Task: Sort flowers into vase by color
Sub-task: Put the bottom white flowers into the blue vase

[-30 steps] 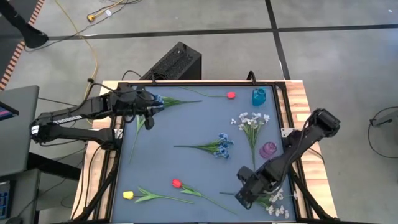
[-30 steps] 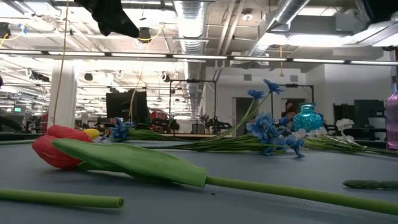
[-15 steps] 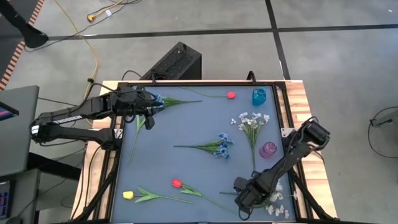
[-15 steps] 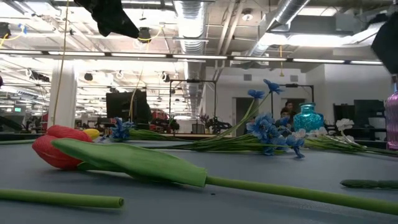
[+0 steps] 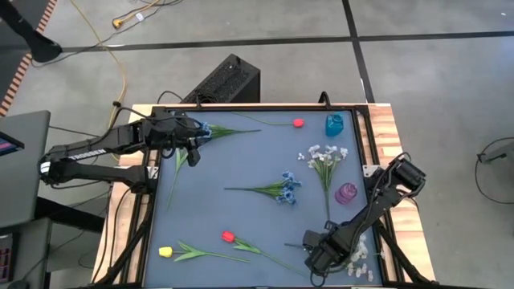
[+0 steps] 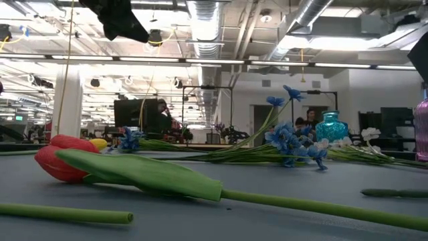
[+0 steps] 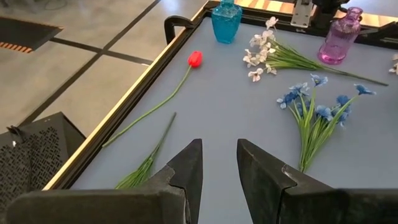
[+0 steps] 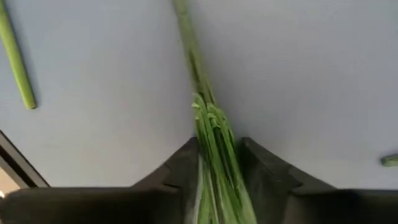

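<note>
My right gripper point(image 5: 315, 255) point(image 8: 216, 146) points down at the table's near right, shut on the green stem of a white flower spray point(image 5: 357, 266). My left gripper point(image 5: 191, 154) point(image 7: 219, 149) hovers open at the far left with nothing between its fingers, beside a blue flower point(image 5: 206, 128) whose leafy stem point(image 7: 144, 167) lies on the mat. A teal vase point(image 5: 334, 124) and a purple vase point(image 5: 346, 193) stand at the right. Lying flat are another white spray point(image 5: 324, 156), a blue cluster point(image 5: 286, 189), two red tulips point(image 5: 299, 123) point(image 5: 228, 237) and a yellow tulip point(image 5: 165, 251). My right gripper pinches the white spray's bundled leafy stem point(image 8: 210, 124) between its two fingers, some way from the cut end point(image 6: 394, 193). The fingers come from above, pointing down, and lie across the stem. The stem runs along the mat, the blossoms behind the gripper.
A raised dark rim point(image 5: 241, 106) frames the grey mat. The long stem point(image 5: 269, 257) of the near red tulip runs close to my right gripper. A green stem lies along the mat's left middle point(image 5: 201, 209). People and room fittings show beyond the table in the low view.
My right gripper has come down toward the mat and a little toward the near edge, rolling its wrist, onto the white spray's stem. The stem's cut end has shifted slightly. My left arm has kept still.
</note>
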{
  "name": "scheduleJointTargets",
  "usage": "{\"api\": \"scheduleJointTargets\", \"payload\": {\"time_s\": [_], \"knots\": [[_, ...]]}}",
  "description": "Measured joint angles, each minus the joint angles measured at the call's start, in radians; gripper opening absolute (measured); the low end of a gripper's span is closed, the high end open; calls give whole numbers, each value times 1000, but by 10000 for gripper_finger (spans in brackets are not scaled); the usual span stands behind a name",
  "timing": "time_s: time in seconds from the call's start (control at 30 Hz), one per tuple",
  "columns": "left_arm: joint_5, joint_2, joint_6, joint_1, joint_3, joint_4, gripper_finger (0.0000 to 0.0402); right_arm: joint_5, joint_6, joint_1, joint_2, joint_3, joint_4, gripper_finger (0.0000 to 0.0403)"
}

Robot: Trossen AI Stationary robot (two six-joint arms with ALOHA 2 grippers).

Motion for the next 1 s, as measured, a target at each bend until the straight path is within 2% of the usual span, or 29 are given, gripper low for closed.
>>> {"api": "scheduleJointTargets", "payload": {"time_s": [0.17,0.23,0.4,0.63,0.73,0.87,1.0], "knots": [[-12,0,0,0,0,-4,89,-1,-1,1,-34,-3,3,43],[-16,0,0,0,0,-4,89,-3,-9,-4,-52,-5,1,29],[-19,0,0,0,0,-3,89,27,-51,-44,-136,-5,-1,29],[-18,0,1,0,0,4,89,259,-186,-156,-283,-4,34,42],[-9,0,8,0,0,4,89,309,-254,-225,-345,-4,86,40],[78,0,5,0,0,11,89,310,-323,-324,-419,-4,190,39],[209,0,-47,0,0,30,89,313,-473,-417,-479,-4,333,39]]}}
